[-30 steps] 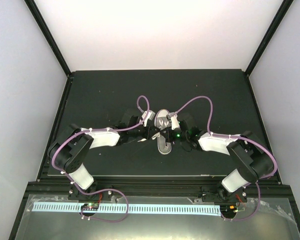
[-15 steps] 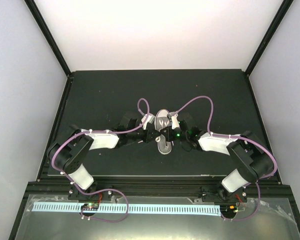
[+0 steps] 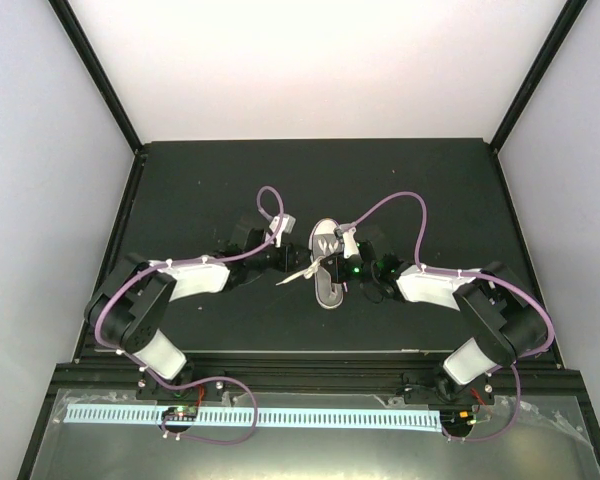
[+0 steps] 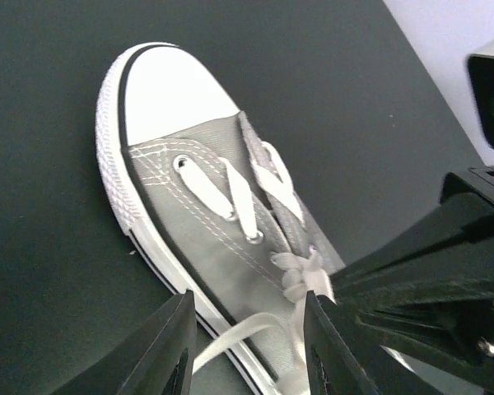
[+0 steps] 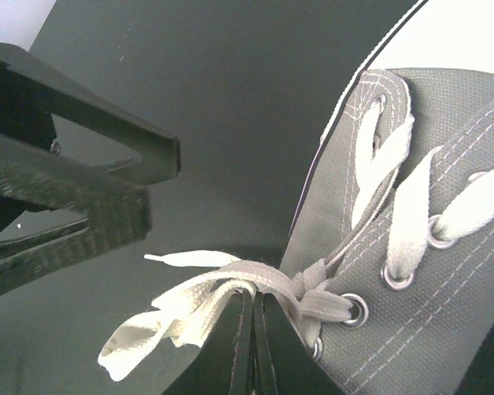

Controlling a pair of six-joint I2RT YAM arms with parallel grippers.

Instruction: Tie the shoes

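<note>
The grey canvas sneaker (image 3: 328, 270) with white sole and toe cap lies mid-table between both arms. It also shows in the left wrist view (image 4: 206, 206) and in the right wrist view (image 5: 428, 214). My left gripper (image 4: 247, 354) is open beside the shoe's left side, and a white lace (image 4: 239, 333) runs from the knot (image 4: 300, 276) down between its fingers. My right gripper (image 5: 252, 337) is shut at the shoe's eyelets, with bunched white laces (image 5: 189, 300) draped over its tips. In the top view the lace (image 3: 295, 273) trails left from the shoe.
The black mat (image 3: 200, 190) ends at a white wall at the back and a black frame on the other sides. The right arm's black links (image 4: 445, 271) fill the right of the left wrist view. The left gripper's black fingers (image 5: 74, 181) stand at the left of the right wrist view.
My left arm has pulled back to the left, away from the shoe. A lace now trails out to the shoe's left. The right arm has not moved.
</note>
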